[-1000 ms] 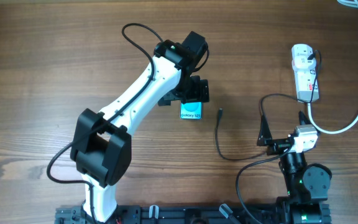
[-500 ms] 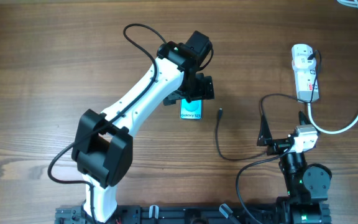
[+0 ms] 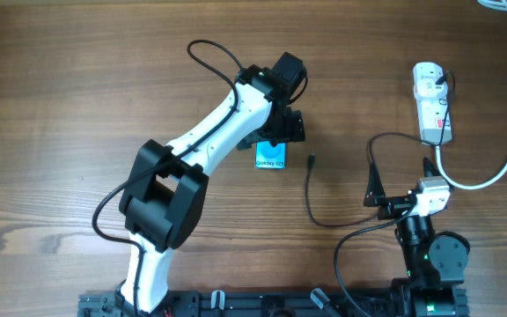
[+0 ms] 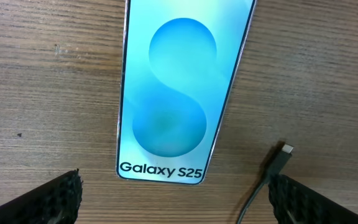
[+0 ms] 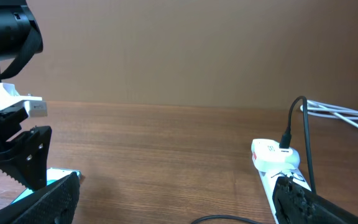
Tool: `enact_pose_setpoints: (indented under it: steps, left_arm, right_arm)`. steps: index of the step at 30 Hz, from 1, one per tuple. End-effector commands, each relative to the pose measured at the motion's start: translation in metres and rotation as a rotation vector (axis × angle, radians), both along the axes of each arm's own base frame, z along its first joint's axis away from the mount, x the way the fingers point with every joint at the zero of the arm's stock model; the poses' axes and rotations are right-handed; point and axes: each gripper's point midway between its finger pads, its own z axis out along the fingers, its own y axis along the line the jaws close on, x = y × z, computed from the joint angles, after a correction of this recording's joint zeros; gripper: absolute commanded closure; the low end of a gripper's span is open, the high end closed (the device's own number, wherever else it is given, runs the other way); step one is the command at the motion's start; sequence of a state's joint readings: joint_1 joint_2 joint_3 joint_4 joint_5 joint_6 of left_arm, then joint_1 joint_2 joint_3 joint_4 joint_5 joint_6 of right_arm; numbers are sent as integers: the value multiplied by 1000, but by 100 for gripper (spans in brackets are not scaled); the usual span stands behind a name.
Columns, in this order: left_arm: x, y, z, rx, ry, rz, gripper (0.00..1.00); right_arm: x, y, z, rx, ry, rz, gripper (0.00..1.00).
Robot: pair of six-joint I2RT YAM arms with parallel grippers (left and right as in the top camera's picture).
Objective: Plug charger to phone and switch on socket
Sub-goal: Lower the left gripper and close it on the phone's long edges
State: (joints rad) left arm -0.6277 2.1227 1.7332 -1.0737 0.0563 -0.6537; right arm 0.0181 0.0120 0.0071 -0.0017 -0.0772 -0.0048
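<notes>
Hovering over the lettered end of the phone, the left gripper is spread wide, one finger outside each long edge and touching neither. The phone lies flat on the table, mid-field, largely hidden beneath that arm from overhead. The charger has its connector tip just beside the phone's right corner, apart from it. Its cable curves back toward the right arm. The socket sits far right, with bare wood between it and the tip. The right gripper is raised above the table's right side, spread wide and holding nothing.
</notes>
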Motion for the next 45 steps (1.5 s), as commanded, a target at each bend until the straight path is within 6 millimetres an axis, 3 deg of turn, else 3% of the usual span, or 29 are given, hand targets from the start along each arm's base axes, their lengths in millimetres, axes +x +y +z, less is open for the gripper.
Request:
enact_pose_setpoints:
  steps: [1,12,17,30,37,41,45]
  left_arm:
    - [2,-4,-7,9,-22,7,0]
    - [21,2,-14,90,-151,-9,0]
    - [25,-2,-19,97,-171,-146,0]
    - [18,1,-55,123,-109,-166,0]
    - [16,0,-60,119,-91,-163,0]
    - [8,5,-48,93,-8,-149,0]
    - [23,2,-18,-14,18,-129,0]
  right_arm:
    - [0,-1,1,7,-4,-8,0]
    - [0,-1,1,8,-5,-8,0]
    - [0,-1,1,7,-5,-8,0]
    - [0,-1,1,8,-4,-8,0]
    - [0,-1,1,8,-4,-8,0]
    - [0,-1,1,8,-5,-8,0]
    - [0,-1,1,7,-5,-8,0]
